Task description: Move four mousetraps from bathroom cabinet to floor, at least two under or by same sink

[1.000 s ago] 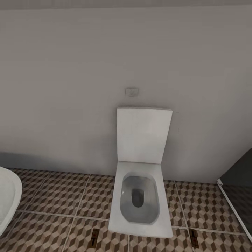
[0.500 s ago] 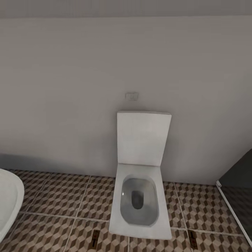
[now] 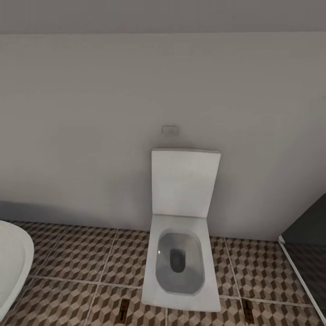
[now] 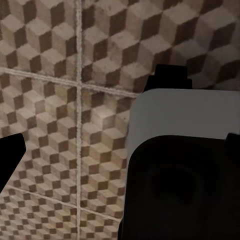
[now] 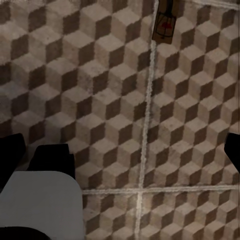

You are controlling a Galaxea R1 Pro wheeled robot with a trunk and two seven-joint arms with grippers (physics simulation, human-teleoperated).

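Two mousetraps (image 3: 123, 310) (image 3: 247, 310) lie on the tiled floor (image 3: 77, 253) flanking a toilet (image 3: 181, 262); both grippers' fingertips at frame edges, seemingly spread wide.

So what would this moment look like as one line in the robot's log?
view: toilet, lid up, at wall | floor: two mousetraps flanking toilet front | sink edge at left | jaws: unclear

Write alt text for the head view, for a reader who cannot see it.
A white toilet with its lid up stands against a plain grey wall, on the cube-patterned tile floor. Two small brown mousetraps lie on the floor at the picture's lower edge, one left of the bowl and one right of it. A white sink rim shows at far left.
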